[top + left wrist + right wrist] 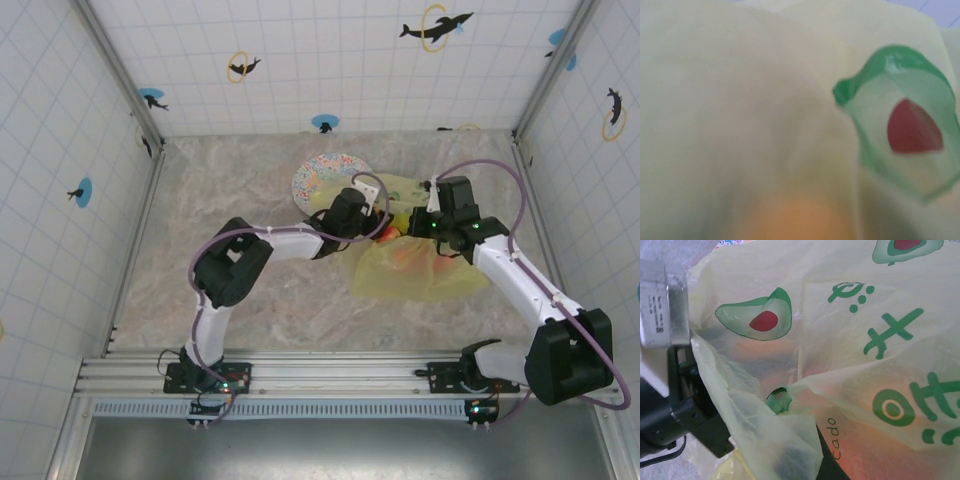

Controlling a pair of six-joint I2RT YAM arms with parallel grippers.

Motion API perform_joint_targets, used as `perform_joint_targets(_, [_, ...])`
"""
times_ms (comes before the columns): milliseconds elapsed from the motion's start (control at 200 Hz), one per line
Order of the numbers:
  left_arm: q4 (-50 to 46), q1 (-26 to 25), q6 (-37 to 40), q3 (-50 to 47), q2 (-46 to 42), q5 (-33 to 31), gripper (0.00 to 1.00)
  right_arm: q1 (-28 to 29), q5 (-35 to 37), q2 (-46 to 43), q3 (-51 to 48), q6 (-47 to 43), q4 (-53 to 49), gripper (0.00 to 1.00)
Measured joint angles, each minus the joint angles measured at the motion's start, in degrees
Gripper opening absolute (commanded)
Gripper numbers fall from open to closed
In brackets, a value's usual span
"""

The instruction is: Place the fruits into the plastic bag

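plastic bag [425, 270] is lying mid-table beside the plate [315, 175], fruits [405, 255] glowing orange-red through it, left gripper [378, 208] and right gripper [418, 220] crowding its far edge, left jaw opening can't tell, right jaws closed; film's looking thin, floppy, slippery, so pinching the rim is likely best.

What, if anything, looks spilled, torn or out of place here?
Nothing stands out. The avocado-print plastic bag lies crumpled on the table with no tear visible. Red and orange fruits show through its film, and the patterned plate sits flat behind it.
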Motion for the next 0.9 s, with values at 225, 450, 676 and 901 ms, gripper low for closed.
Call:
perform_joint_targets(225, [3.43, -0.22, -2.71, 5.11, 4.00, 0.09, 0.61, 0.00, 0.39, 0.00, 0.00, -0.02, 0.00, 0.00])
perform_joint_targets(450, [3.43, -0.22, -2.27, 5.31, 4.28, 0.04, 0.75, -0.07, 0.74, 0.00, 0.00, -0.20, 0.00, 0.00])
perform_joint_targets(676, [3.41, -0.22, -0.48, 4.02, 3.32, -0.35, 0.81, -0.17, 0.85, 0.00, 0.00, -0.20, 0.00, 0.00])
perform_joint_targets(901, [3.19, -0.22, 1.46, 0.22, -1.18, -0.57, 0.81, -0.70, 0.85, 0.00, 0.00, -0.35, -0.02, 0.00])
